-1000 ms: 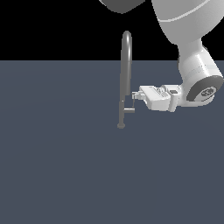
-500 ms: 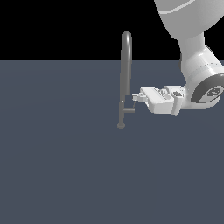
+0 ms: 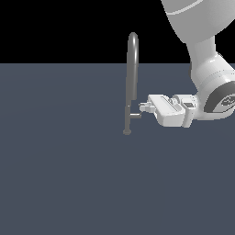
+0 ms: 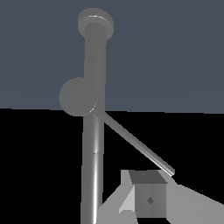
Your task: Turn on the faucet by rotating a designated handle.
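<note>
Holding my gripper level just beside the faucet, on the exterior view's right. Faucet stands upright on the dark grey floor, small round base down, arched spout above. The handle sticks sideways from the lower stem toward my fingertips; its tip sits right at them. Wrist view shows one finger close under the handle's end. Can't tell if the jaws are spread or clenched, or if they touch the lever.
</note>
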Action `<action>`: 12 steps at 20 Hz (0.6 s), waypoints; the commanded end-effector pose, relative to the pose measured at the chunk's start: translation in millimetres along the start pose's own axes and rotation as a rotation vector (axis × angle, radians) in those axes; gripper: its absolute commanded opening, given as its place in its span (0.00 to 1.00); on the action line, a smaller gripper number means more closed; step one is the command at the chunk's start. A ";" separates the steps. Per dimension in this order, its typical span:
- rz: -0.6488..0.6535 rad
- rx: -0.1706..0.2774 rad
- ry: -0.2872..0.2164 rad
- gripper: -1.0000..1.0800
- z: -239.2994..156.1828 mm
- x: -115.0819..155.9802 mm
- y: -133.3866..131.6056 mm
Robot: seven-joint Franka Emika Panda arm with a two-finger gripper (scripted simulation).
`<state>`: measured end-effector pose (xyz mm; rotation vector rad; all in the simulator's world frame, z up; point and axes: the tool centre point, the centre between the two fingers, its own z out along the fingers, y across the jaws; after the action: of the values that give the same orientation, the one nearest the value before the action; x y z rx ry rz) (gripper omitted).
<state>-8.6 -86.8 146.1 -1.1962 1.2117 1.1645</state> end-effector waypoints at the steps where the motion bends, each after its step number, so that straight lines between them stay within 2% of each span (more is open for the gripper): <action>1: 0.023 -0.002 -0.003 0.00 -0.1 11.5 12.7; 2: 0.011 0.004 -0.002 0.00 0.2 3.0 3.2; 8: 0.023 -0.002 -0.003 0.00 -0.1 41.5 27.3; 9: 0.023 -0.002 -0.003 0.00 -0.1 41.5 27.3; 10: 0.004 -0.002 -0.006 0.00 0.2 24.3 18.8; 12: 0.009 -0.002 -0.006 0.00 0.2 36.5 20.4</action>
<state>-25.7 -86.3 119.6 -1.1948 1.2023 1.1689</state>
